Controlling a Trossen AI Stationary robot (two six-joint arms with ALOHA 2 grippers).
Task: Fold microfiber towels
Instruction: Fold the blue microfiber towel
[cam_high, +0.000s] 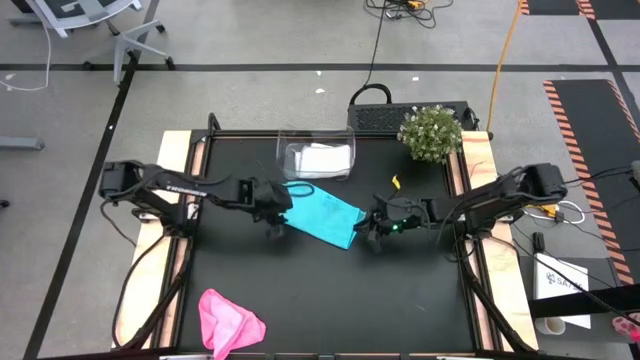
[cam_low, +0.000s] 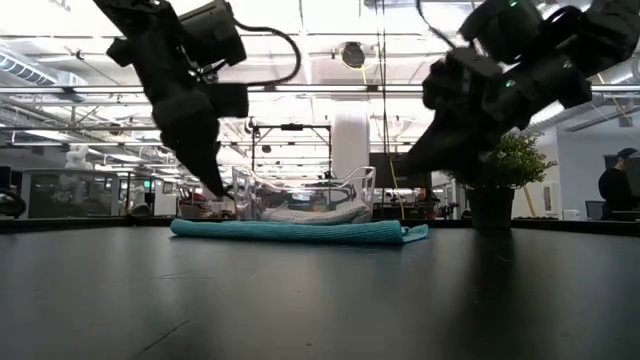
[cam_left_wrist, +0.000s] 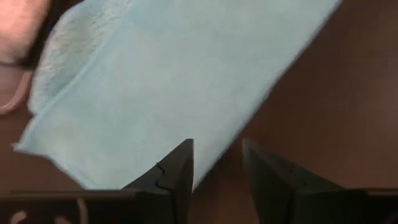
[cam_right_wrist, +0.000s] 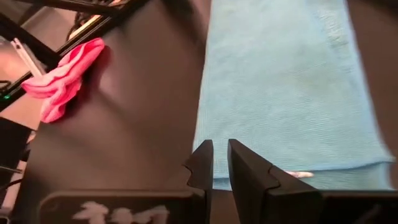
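Overhead, teal towel (cam_high: 325, 217) lies folded mid-table between left gripper (cam_high: 276, 226) and right gripper (cam_high: 377, 230); pink towel (cam_high: 228, 322) sits crumpled at the near edge, pale towel (cam_high: 322, 158) inside the clear tub (cam_high: 285, 150). Left wrist view: fingers parted, holding nothing, just off the teal edge. Right wrist view: fingers nearly closed, empty. A low sweep might drag the fold open.

The tub (cam_high: 316, 158) blurs its pale contents (towel, perhaps).
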